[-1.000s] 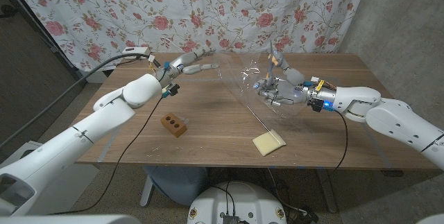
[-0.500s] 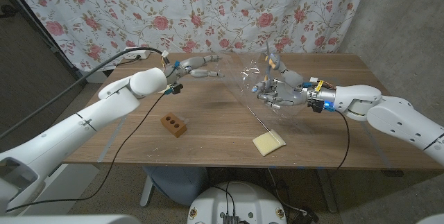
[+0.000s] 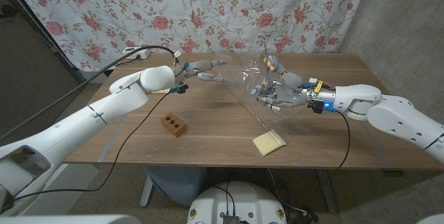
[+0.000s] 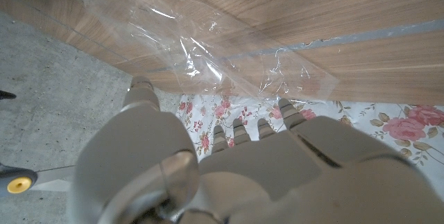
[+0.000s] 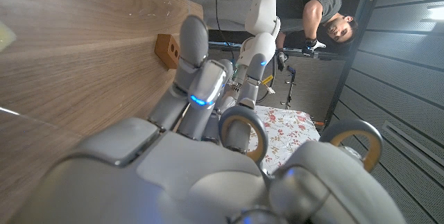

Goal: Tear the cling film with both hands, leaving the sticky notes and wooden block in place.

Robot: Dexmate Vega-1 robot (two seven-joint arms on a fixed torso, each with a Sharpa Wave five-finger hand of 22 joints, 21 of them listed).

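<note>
A clear sheet of cling film (image 3: 241, 80) hangs above the table's far middle, crumpled at its right side. My right hand (image 3: 278, 91) grips a pair of scissors with curled fingers. My left hand (image 3: 205, 70) reaches in from the left with fingers apart, their tips close to the film's left edge; I cannot tell if they touch it. In the left wrist view the film (image 4: 229, 64) floats just past the left hand (image 4: 243, 168). The wooden block (image 3: 174, 124) lies at the front left, and the yellow sticky notes (image 3: 268, 141) at the front middle. The block (image 5: 168, 47) also appears beyond my right hand (image 5: 208, 148).
The wooden table (image 3: 208, 148) stands before a floral curtain (image 3: 208, 9). A black cable (image 3: 139, 137) trails over the table's left part from my left arm. In the right wrist view a person (image 5: 326, 16) stands beyond the table.
My left hand has moved right along the table's far side, closer to the film's left edge. The right hand keeps its grip and has barely moved.
</note>
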